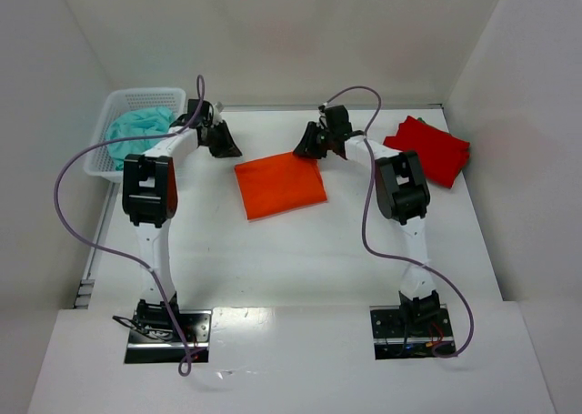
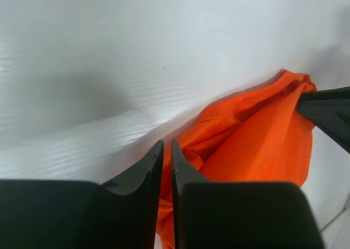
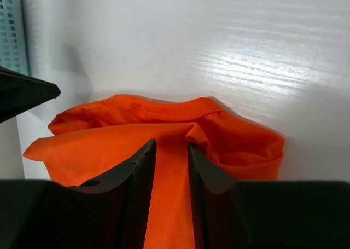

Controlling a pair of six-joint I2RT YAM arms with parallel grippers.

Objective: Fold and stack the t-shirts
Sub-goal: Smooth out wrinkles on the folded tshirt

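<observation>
The orange t-shirt (image 1: 280, 186) lies folded into a rough square mid-table. My left gripper (image 1: 227, 148) is at its far left corner. In the left wrist view the jaws (image 2: 167, 145) stand nearly together, with a thin edge of orange cloth (image 2: 257, 145) in the slit. My right gripper (image 1: 307, 148) is at the far right corner. Its jaws (image 3: 172, 145) are part open around a thick ridge of the orange t-shirt (image 3: 164, 123), just behind the collar seam. The red t-shirt (image 1: 429, 150) lies folded at the far right, away from both grippers.
A white mesh basket (image 1: 107, 114) holding teal cloth (image 1: 136, 127) stands at the far left, just beyond the left arm. White walls close in the table at the back and both sides. Purple cables loop over each arm.
</observation>
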